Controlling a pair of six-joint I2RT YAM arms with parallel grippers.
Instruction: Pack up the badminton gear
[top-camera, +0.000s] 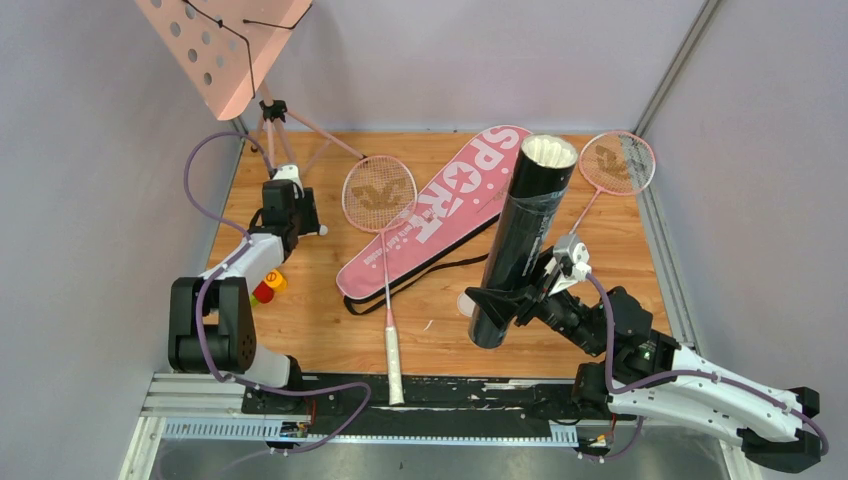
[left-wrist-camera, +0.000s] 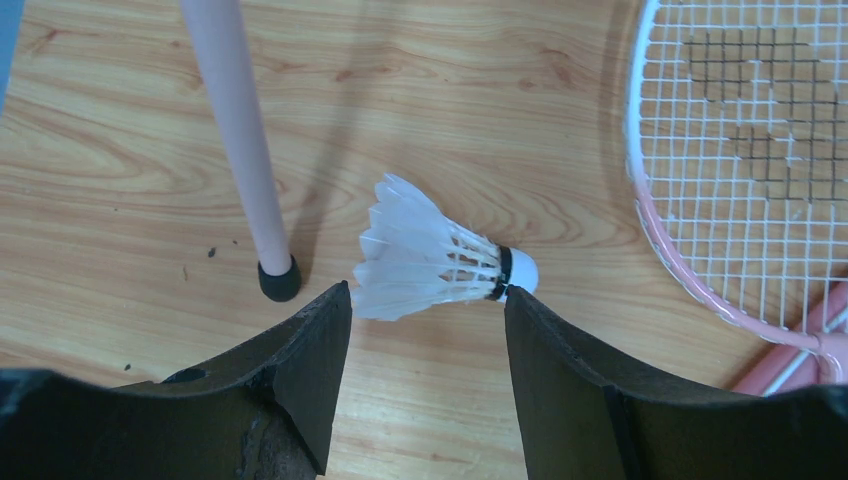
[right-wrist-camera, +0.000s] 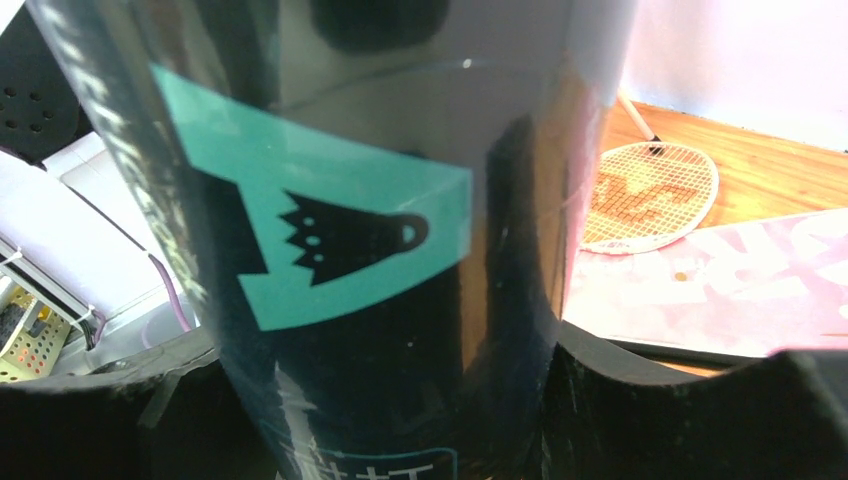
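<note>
A white feather shuttlecock (left-wrist-camera: 430, 255) lies on its side on the wood, cork to the right. My left gripper (left-wrist-camera: 427, 300) is open over it, one fingertip by the feathers and the other above the cork; it hangs beside the stand legs (top-camera: 295, 215). My right gripper (top-camera: 515, 292) is shut on the black tube (top-camera: 522, 230), held tilted with white shuttlecocks in its open top. The tube (right-wrist-camera: 380, 250) fills the right wrist view. One pink racket (top-camera: 380, 195) lies left of the pink SPORT bag (top-camera: 440, 205), another racket (top-camera: 617, 162) at the far right.
The pink music stand (top-camera: 225, 40) rises at the back left; one leg (left-wrist-camera: 240, 150) ends in a black foot just left of the shuttlecock. A racket head (left-wrist-camera: 740, 150) lies close on the right. Grey walls enclose the table. A small white disc (top-camera: 467, 303) lies by the tube's base.
</note>
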